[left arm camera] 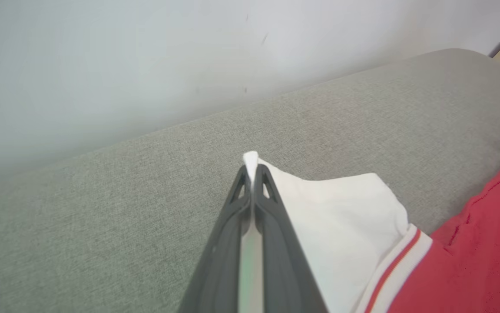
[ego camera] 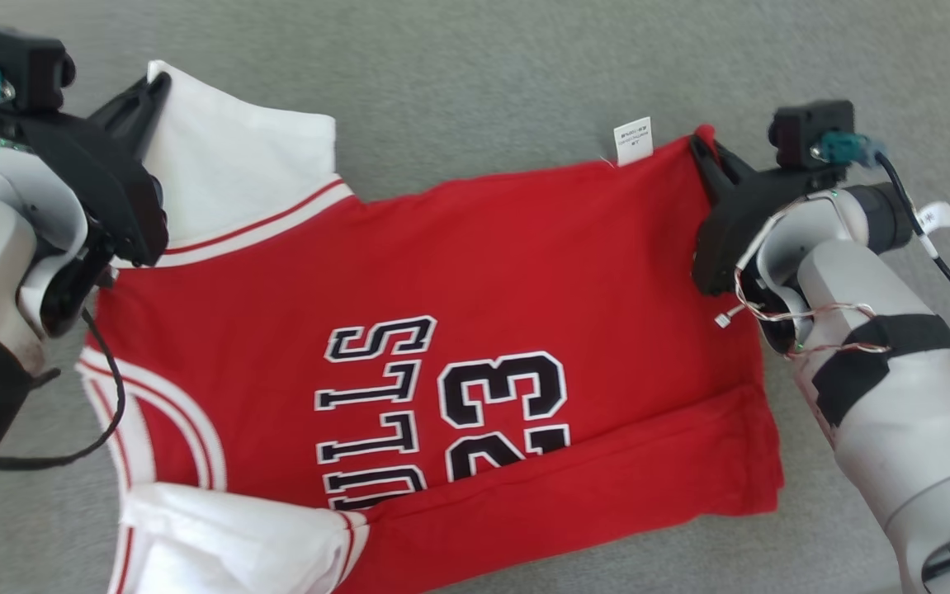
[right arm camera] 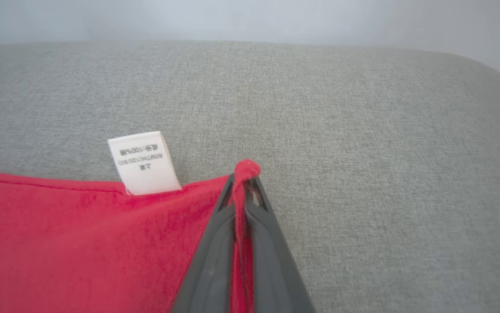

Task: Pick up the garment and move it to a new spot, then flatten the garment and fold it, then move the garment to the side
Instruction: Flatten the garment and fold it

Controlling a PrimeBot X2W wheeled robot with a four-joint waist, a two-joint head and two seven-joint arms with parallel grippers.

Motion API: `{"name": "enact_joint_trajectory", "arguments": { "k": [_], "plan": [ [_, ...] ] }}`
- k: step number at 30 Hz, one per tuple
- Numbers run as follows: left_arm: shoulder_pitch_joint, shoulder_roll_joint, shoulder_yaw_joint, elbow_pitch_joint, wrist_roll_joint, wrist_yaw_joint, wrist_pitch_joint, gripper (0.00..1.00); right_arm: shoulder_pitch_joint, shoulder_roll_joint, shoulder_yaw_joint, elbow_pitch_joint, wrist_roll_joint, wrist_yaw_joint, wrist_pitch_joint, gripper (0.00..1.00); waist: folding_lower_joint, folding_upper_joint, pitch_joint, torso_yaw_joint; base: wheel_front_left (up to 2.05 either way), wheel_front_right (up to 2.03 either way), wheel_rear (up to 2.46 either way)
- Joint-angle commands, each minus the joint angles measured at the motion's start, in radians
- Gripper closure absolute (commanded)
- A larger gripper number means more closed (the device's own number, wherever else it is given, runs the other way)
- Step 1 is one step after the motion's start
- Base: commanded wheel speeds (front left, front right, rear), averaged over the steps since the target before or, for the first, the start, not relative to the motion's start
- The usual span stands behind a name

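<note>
The garment (ego camera: 475,272) is a red jersey with white sleeves, black-and-white lettering and a number, spread on the grey cushion. My left gripper (ego camera: 157,82) is shut on the corner of the far white sleeve (left arm camera: 341,217); in the left wrist view the white tip pokes out between the closed fingers (left arm camera: 252,174). My right gripper (ego camera: 701,144) is shut on the garment's far red hem corner (right arm camera: 245,167), next to a small white care label (right arm camera: 143,163). The near edge of the red body is folded over, and the near white sleeve (ego camera: 227,536) lies bunched at the bottom.
The grey fabric cushion (ego camera: 524,74) extends beyond the garment on the far side and to the right. A pale wall (left arm camera: 145,65) rises behind its rounded back edge. A black cable (ego camera: 949,272) trails from my right wrist.
</note>
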Motion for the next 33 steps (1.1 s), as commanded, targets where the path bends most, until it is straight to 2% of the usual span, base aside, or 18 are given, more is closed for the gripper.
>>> {"name": "enact_joint_trajectory", "arguments": {
  "k": [1, 9, 12, 18, 26, 33],
  "plan": [
    [0.019, 0.007, -0.004, -0.011, -0.003, 0.002, -0.029, 1.00, 0.020, -0.010, 0.010, -0.006, 0.010, -0.002, -0.020, 1.00, 0.0000, 0.0000, -0.043, 0.046, 0.00, 0.00, 0.00],
    [0.113, 0.023, -0.035, -0.113, -0.007, 0.002, -0.207, 1.00, 0.102, -0.057, 0.066, -0.024, 0.053, -0.002, -0.128, 1.00, 0.0000, 0.0000, -0.105, 0.106, 0.00, 0.00, 0.00],
    [0.170, 0.008, -0.029, -0.161, -0.012, 0.005, -0.239, 1.00, 0.142, -0.084, 0.075, -0.031, 0.073, -0.002, -0.169, 1.00, 0.0000, 0.0000, -0.135, 0.135, 0.00, 0.00, 0.00],
    [0.283, -0.009, 0.002, -0.261, 0.009, 0.041, -0.266, 1.00, 0.225, -0.131, 0.084, -0.066, 0.102, -0.002, -0.220, 1.00, 0.0000, 0.0000, -0.175, 0.174, 0.00, 0.00, 0.00],
    [0.525, -0.032, 0.157, -0.466, 0.106, 0.120, -0.267, 1.00, 0.355, -0.197, 0.044, -0.174, 0.132, -0.002, -0.243, 1.00, 0.0000, 0.0000, -0.208, 0.191, 0.00, 0.00, 0.00],
    [0.708, -0.052, 0.253, -0.571, 0.183, 0.147, -0.267, 1.00, 0.472, -0.226, -0.043, -0.295, 0.119, -0.002, -0.243, 1.00, 0.0000, 0.0000, -0.222, 0.196, 0.00, 0.00, 0.00]
  ]
}}
